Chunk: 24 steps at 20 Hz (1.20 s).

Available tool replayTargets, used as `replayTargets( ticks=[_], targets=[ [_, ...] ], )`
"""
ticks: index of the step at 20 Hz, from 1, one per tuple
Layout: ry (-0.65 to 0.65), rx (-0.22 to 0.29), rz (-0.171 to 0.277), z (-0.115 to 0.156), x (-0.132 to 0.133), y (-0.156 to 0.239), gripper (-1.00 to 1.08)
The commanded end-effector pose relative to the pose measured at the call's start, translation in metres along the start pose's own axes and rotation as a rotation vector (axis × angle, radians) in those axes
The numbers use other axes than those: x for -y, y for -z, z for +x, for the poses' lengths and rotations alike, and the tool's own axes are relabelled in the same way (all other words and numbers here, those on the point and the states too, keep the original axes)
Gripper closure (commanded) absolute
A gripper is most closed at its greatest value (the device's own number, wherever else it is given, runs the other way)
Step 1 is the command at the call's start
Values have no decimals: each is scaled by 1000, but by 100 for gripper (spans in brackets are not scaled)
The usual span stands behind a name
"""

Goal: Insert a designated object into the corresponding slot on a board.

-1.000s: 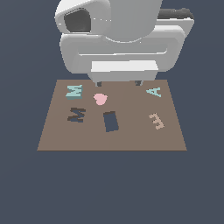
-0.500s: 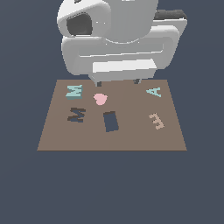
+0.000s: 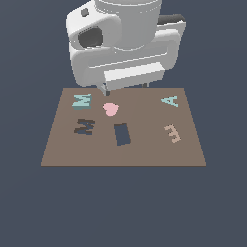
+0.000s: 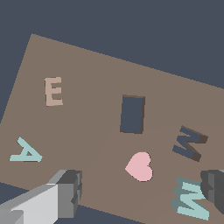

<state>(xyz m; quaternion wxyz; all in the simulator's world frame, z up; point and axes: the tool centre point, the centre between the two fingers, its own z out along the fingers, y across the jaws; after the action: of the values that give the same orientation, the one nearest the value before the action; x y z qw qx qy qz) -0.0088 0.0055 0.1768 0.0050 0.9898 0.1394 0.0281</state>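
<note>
The pale teal M block [image 3: 82,100] lies on the brown board [image 3: 144,154] at its far corner on the exterior view's left. The dark M-shaped slot [image 3: 84,126] is just in front of it. My gripper [image 3: 124,88] hovers over the board's far edge, open and empty, to the right of the teal M in the exterior view. In the wrist view the gripper [image 4: 142,192] is spread wide. One of its fingers [image 4: 213,190] is next to the teal M [image 4: 190,199]. The slot [image 4: 189,142] lies beyond the block.
On the board are a pink heart [image 3: 111,109], a dark blue rectangular cutout [image 3: 122,133], a teal A [image 3: 170,101] and a tan E [image 3: 172,133]. The arm's white body [image 3: 120,43] hides the area behind the board.
The arm's hand has turned and shifted a little toward the exterior view's left. The gripper stays open. The board and its pieces have not moved.
</note>
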Motion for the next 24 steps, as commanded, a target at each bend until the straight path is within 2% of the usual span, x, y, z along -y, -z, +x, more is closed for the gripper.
replayTargets(
  ticks=[1, 12, 24],
  targets=[
    [60, 2, 2, -8, -2, -6, -92],
    [383, 9, 15, -50, -18, -35, -92],
    [746, 18, 30, -88, -53, -68, -92]
  ],
)
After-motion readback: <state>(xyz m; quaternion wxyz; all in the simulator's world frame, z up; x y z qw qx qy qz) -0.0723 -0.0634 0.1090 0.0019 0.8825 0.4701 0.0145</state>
